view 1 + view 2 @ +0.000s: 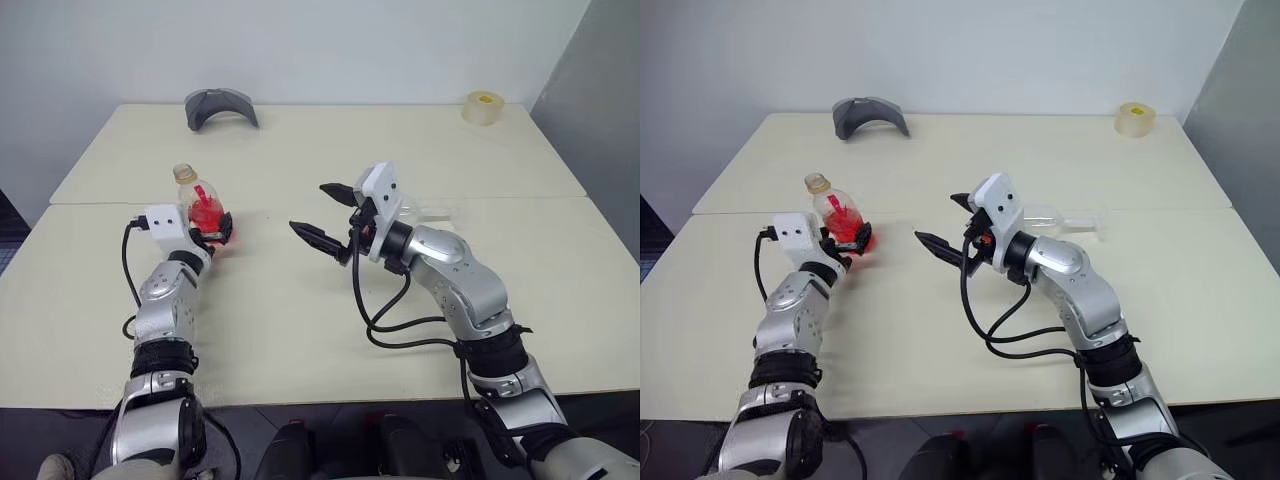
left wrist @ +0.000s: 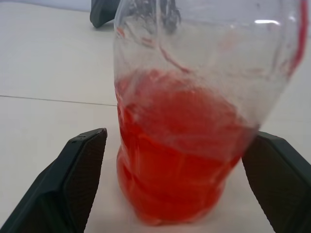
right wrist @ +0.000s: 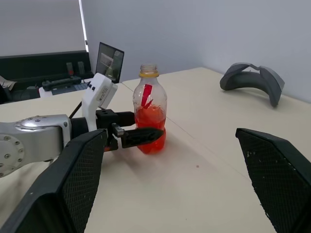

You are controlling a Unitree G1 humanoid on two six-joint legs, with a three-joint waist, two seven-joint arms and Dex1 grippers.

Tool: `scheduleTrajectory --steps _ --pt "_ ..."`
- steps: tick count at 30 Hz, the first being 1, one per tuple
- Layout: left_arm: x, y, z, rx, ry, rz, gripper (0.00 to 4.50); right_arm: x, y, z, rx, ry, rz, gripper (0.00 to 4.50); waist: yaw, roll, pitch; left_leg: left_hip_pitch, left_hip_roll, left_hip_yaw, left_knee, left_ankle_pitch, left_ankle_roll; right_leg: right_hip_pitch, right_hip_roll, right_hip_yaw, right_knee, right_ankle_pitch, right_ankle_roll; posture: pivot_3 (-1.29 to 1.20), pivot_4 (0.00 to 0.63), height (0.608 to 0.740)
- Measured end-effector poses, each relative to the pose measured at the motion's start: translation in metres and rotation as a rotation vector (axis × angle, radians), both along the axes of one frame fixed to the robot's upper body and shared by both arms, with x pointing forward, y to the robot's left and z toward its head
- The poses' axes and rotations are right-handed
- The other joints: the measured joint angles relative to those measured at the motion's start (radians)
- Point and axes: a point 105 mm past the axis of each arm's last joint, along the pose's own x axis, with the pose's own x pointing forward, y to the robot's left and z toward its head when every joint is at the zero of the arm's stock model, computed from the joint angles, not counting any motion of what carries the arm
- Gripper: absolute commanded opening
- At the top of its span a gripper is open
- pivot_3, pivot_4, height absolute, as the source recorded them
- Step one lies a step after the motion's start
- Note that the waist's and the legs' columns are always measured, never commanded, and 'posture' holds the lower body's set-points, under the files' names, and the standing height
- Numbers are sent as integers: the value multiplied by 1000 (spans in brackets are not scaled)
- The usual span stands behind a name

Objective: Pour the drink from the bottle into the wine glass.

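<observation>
The left gripper (image 1: 215, 228) has its fingers spread wide on either side of the bottle (image 1: 203, 207), which stands upright and uncapped near the desk's (image 1: 300, 300) left edge, some red drink (image 2: 175, 160) in its lower half. The right gripper (image 1: 322, 212), also wide apart and empty, hovers mid-desk. Just beyond it the wine glass (image 1: 1060, 218) lies on its side, stem toward the right edge, so the right arm is nearer.

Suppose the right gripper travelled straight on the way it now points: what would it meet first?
Probably the bottle, standing upright between the open left gripper's fingers. The right gripper is open and points across bare table towards it, though depth is uncertain, so it might pass beside.
</observation>
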Motion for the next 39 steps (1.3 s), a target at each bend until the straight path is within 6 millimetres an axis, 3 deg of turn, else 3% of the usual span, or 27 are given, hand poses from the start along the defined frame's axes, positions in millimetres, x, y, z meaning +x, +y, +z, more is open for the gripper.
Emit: scheduleTrajectory --steps 9,13,15,19,24,28,33,39 --pt "-59 2 -5 14 79 45 4484 -4 -14 -10 -30 -4 -27 4500 1 0 0 0 1 0 0 -2 3 1 0 0 0 0 0 0 150 740" --pt "-82 -8 -2 29 123 -2 4484 -1 -39 -28 -123 -7 -114 4500 9 0 0 1 0 0 0 -2 3 3 0 0 -1 0 0 0 150 740" --pt "-84 -27 7 110 126 -124 4484 5 -55 -35 -219 -51 -186 4500 13 0 0 1 0 -1 0 -2 4 3 0 -1 -1 0 0 0 150 740" --pt "-96 -92 28 277 78 -534 4484 24 -111 -41 -487 -215 -401 4500 22 0 0 4 -1 3 -1 0 0 5 0 2 -2 0 0 0 150 740" --pt "-113 -126 20 324 96 -834 4484 37 -152 -42 -699 -360 -536 4500 4 1 0 5 3 4 -3 0 0 5 2 3 -2 -1 -1 0 150 740" --pt "-111 -140 24 344 65 -955 4484 45 -169 -52 -809 -404 -582 4500 4 1 0 5 3 4 -2 -2 3 5 2 2 -2 -1 -1 0 150 740" --pt "-88 -154 30 346 17 -1019 4484 61 -178 -75 -951 -430 -590 4500 4 1 0 5 2 5 -1 -2 3 6 2 3 -2 0 0 0 150 740" --pt "-69 -163 24 354 7 -1033 4484 90 -187 -79 -1061 -465 -614 4500 0 1 1 5 2 6 -1 0 0 5 2 3 -1 0 -1 0 150 740"
